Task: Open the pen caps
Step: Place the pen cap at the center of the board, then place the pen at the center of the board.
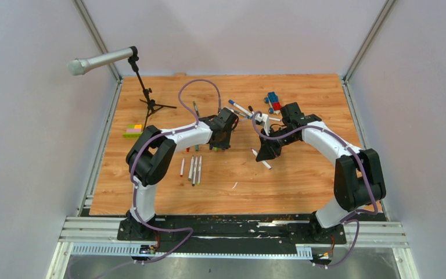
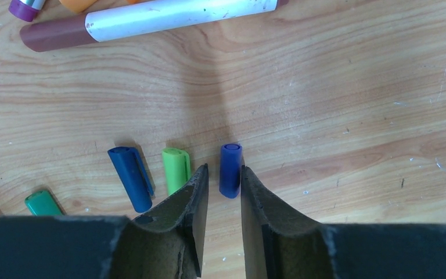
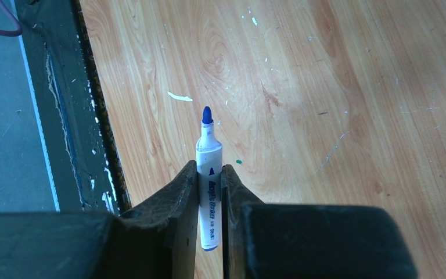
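A small dark blue pen cap [image 2: 230, 160] lies flat on the wooden table [image 2: 337, 116]. It sits right between the tips of the left gripper [image 2: 223, 180]. The jaws there are apart, and I cannot tell if they touch the cap. Just beside it lies a light green cap [image 2: 176, 168], then a longer dark blue cap [image 2: 131, 177]. A teal cap [image 2: 42, 203] is half hidden by the black gripper body.

At the top of that view lies a pen with a white barrel and a brown cap [image 2: 151, 17]. Its far end is cut off by the edge. A purple cap end [image 2: 23, 7] pokes in at the corner, and the rest is out of the picture.

The right gripper [image 3: 209, 168] is squeezed tight on a white pen [image 3: 208, 148]. It has no cap, and its blue tip [image 3: 207, 114] points up and away from the jaws. The blue writing on the barrel is too small to read.

From above, a few more pens [image 1: 193, 170] lie side by side near the left arm. The caps are too tiny to pick out there.
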Robot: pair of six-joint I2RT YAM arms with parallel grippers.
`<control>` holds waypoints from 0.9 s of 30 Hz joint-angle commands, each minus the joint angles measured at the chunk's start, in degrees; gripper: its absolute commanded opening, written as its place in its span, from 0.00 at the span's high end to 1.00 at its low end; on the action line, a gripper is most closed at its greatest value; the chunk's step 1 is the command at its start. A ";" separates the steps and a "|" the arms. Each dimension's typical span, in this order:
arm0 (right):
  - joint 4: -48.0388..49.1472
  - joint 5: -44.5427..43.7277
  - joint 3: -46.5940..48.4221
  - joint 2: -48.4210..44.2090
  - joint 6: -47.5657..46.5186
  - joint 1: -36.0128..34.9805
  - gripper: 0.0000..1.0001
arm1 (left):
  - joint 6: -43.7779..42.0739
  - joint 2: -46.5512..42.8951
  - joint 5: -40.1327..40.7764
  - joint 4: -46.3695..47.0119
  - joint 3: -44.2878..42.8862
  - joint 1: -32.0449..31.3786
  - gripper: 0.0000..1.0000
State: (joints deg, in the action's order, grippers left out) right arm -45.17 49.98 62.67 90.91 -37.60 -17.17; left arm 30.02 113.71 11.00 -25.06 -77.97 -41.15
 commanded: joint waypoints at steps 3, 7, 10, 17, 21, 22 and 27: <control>0.90 5.95 1.37 -0.52 1.20 0.25 1.00 | -0.71 -5.48 -0.94 -0.79 -1.81 -0.16 0.62; 1.67 10.09 0.78 -0.20 3.14 0.21 1.00 | -1.12 -10.07 -1.42 -0.78 -0.61 -0.16 0.55; 4.63 12.90 -0.88 -0.55 6.46 0.21 1.00 | -1.41 -14.92 -1.58 0.21 2.94 -0.16 0.53; 28.46 10.89 -10.62 -2.77 35.51 -1.37 1.00 | -2.42 -32.43 0.01 8.78 19.92 -0.16 0.47; 38.04 -0.30 -13.29 -3.03 52.36 -5.88 1.00 | -2.23 -45.30 4.30 10.90 29.55 -0.16 0.37; 38.23 -3.47 -13.03 -2.83 54.54 -7.41 1.00 | -2.06 -48.08 5.21 11.37 31.73 -0.16 0.36; 34.05 -18.13 -10.06 0.49 62.11 -14.45 0.98 | -0.39 -60.21 8.55 10.34 39.55 -0.16 0.32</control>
State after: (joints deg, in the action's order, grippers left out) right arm -13.47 45.28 49.63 90.26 12.10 -27.38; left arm 28.69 60.77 14.98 -16.84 -42.19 -41.17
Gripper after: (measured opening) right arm 0.157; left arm 0.676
